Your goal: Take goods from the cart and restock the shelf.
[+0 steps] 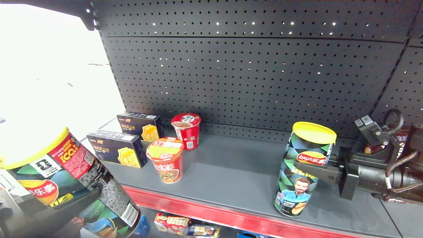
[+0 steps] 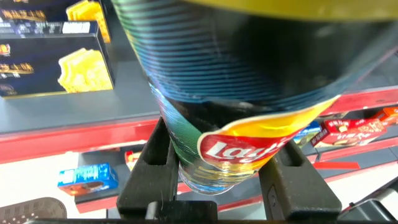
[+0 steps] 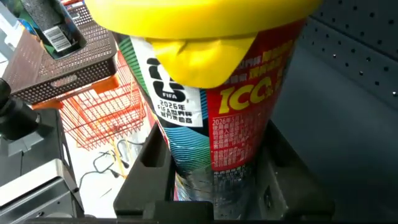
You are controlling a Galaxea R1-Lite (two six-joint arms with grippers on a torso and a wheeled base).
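While left gripper jaws clamp left can and right gripper jaws right can (by the shelf lip), we risk a sloppy release tipping it off.

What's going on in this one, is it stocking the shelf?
Yes, mid-restock. The right gripper is shut on an upright chip can that appears to stand on the grey shelf, toward its front right. The left gripper holds a tilted chip can in front of the shelf's left end, not yet placed. Two cup noodles and two dark boxes sit on the shelf's left part.
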